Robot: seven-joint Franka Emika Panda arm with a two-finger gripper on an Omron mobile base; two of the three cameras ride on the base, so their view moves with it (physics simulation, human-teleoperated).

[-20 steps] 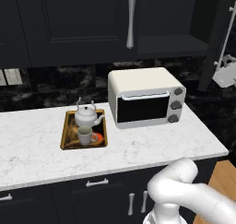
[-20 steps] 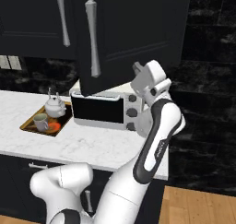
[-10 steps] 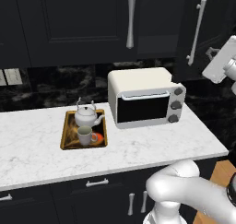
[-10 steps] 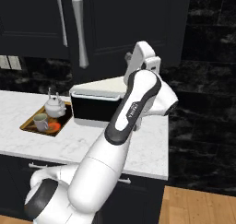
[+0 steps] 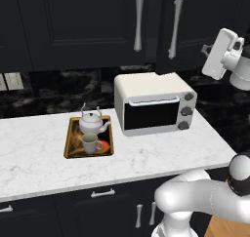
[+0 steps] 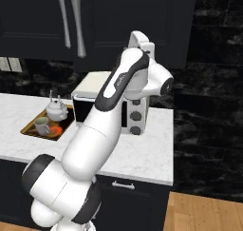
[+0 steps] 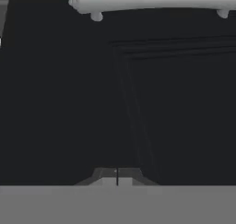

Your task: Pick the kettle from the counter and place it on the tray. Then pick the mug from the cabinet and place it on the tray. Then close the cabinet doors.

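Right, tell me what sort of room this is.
A kitchen, computer-rendered. A white marble counter runs above dark drawers, a toaster oven stands on it beside a tray holding a kettle and mug, with black wall cabinets above.

Right cabinet door now sits nearly closed but still ajar; one second ago it stood swung out over the toaster oven, half a second ago partly closed. Its silver handle now lies just beside the left handle. Arm's hand sits higher and closer to the door face.
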